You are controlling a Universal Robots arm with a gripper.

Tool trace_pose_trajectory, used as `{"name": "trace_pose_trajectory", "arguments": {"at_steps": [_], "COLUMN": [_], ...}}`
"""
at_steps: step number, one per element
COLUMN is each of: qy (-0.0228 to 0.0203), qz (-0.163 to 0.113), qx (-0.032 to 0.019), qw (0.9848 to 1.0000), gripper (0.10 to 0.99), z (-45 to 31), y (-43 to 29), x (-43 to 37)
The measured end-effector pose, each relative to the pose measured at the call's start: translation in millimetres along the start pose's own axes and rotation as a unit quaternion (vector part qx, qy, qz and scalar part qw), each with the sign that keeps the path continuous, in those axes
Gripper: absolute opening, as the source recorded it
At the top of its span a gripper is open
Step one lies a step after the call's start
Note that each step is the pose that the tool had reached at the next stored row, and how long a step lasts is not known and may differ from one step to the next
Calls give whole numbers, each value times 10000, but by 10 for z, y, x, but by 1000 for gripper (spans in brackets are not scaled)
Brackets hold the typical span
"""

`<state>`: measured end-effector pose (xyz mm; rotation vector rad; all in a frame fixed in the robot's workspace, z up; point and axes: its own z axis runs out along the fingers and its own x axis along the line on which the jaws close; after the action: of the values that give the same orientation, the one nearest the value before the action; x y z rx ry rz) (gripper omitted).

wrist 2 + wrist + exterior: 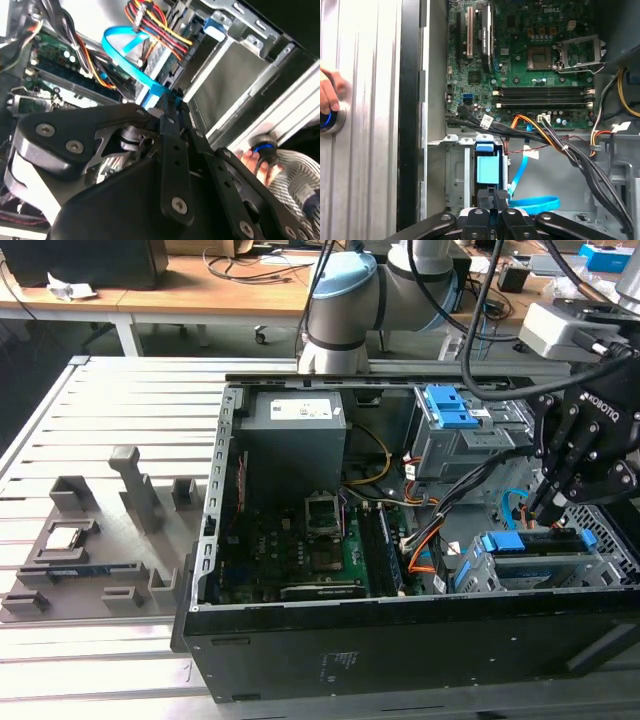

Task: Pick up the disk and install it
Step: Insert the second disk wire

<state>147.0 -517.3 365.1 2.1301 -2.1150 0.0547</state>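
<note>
Lying open on the slotted bench (110,400), the computer case (300,660) shows its motherboard (290,550) at the exterior view's left. At that view's right, the disk (535,562), blue-framed, sits in the near drive cage (480,570). The gripper (553,508) hangs just above it, fingers clenched on the blue cable's plug in the first wrist view. A hand (329,92) presses a blue-lit button (326,120).
</note>
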Motion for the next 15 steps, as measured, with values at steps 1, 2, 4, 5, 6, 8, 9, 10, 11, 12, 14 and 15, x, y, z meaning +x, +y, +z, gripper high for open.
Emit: {"name": "trace_pose_trajectory", "arguments": {"at_steps": [1, 2, 4, 5, 6, 8, 9, 10, 11, 12, 14, 15], "qy": [0, -2, -2, -3, -13, -79, -144, -189, -231, -260, -292, -315], "qz": [-4, -16, -26, -31, -40, -54, -61, -67, -72, -74, -76, -77], "qx": [1, 2, 3, 4, 5, 8, 9, 10, 11, 11, 12, 12], "qw": [10000, 10000, 10000, 10000, 10000, 10000, 9999, 9998, 9997, 9996, 9995, 9995], "gripper": [161, 161, 161, 161, 161, 161, 161, 161, 161, 161, 161, 161], "z": [16, 52, 97, 122, 137, 143, 149, 155, 163, 172, 185, 191], "y": [-3, -13, -26, -34, -45, -58, -60, -62, -64, -64, -64, -66], "x": [-2, -7, -12, -16, -17, -18, -17, -1, 17, 41, 62, 68]}}
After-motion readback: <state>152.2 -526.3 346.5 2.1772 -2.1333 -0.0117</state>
